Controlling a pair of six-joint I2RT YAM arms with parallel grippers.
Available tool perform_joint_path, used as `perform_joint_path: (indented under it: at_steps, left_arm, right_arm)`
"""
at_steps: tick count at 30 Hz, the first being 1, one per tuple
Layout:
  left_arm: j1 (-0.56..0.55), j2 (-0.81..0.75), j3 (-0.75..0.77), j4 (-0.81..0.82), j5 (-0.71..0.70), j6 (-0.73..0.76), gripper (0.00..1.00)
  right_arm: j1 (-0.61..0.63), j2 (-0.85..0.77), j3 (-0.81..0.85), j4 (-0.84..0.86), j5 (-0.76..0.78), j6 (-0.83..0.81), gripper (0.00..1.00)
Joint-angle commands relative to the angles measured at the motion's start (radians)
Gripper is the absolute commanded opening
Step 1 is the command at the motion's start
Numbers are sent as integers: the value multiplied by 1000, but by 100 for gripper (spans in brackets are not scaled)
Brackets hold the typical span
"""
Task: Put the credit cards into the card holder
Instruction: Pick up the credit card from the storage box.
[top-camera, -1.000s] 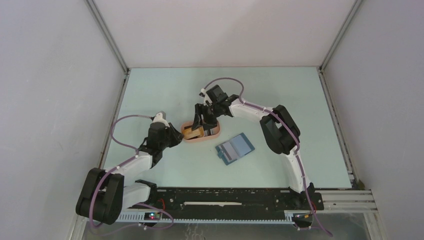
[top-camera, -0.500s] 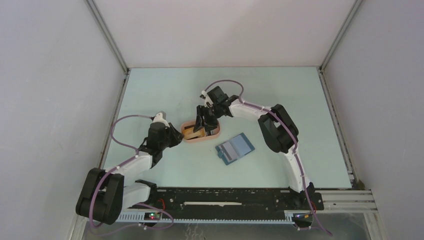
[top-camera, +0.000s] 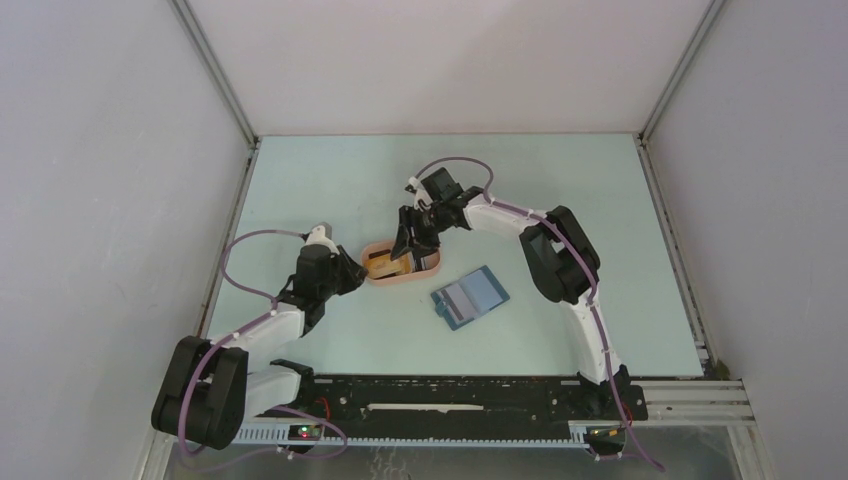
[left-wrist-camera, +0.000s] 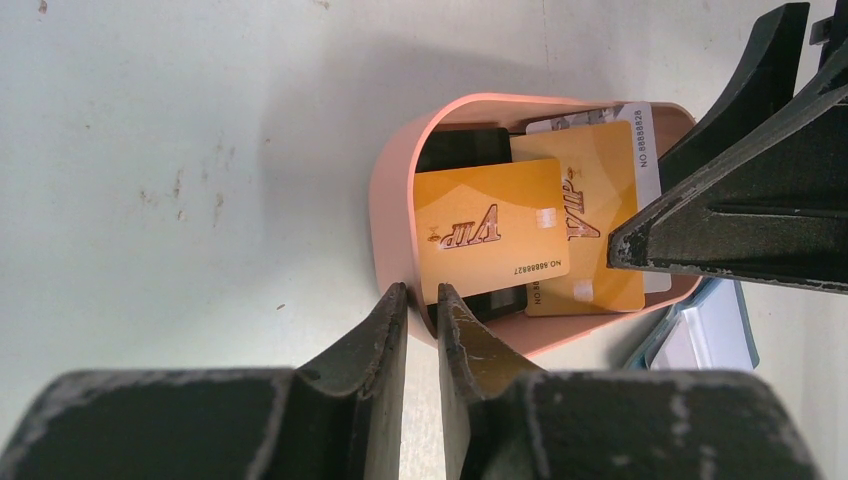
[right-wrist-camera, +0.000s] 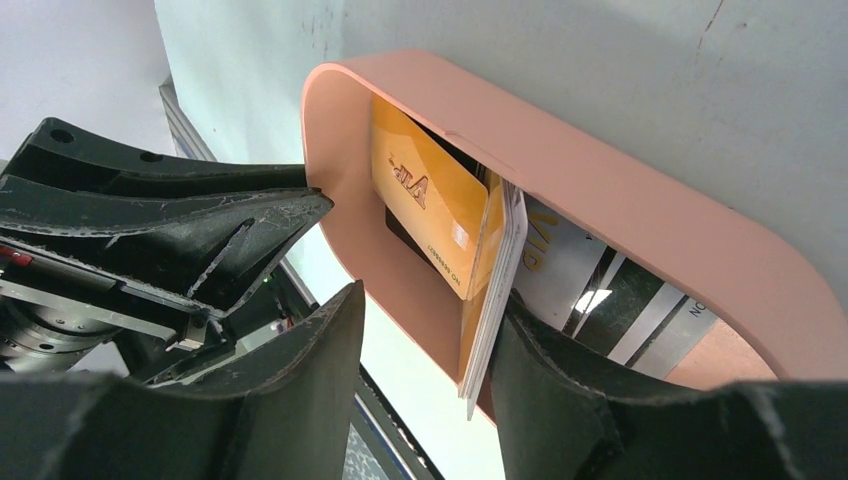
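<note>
Pale-green table (top-camera: 330, 180), mid-frame: left gripper (left-wrist-camera: 420, 300) pinches tray (left-wrist-camera: 385, 210) rim. Right gripper (right-wrist-camera: 420, 340) straddles tilted cards (right-wrist-camera: 440, 210), jaws apart, unclamped. Risk: several cards lift together, slip free; tray drags.

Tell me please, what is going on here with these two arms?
The left gripper holds the pink tray by its rim. The right gripper reaches into the tray, its jaws open around a yellow card and a white card standing on edge, not yet clamped. The blue wallet lies open on the table beside the tray, untouched.
</note>
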Motion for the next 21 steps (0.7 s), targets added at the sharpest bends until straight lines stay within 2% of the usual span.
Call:
perform_joint_path:
  at_steps: [1, 8, 21]
  left_arm:
    - [-8, -20, 52, -4, 21, 6, 21]
    - [-8, -22, 54, -9, 19, 9, 21]
    - [-8, -26, 52, -16, 13, 12, 21]
  right_arm:
    - [-13, -61, 7, 23, -33, -6, 56]
    - [-32, -63, -13, 24, -39, -11, 53]
    - [-52, -62, -21, 20, -47, -17, 42]
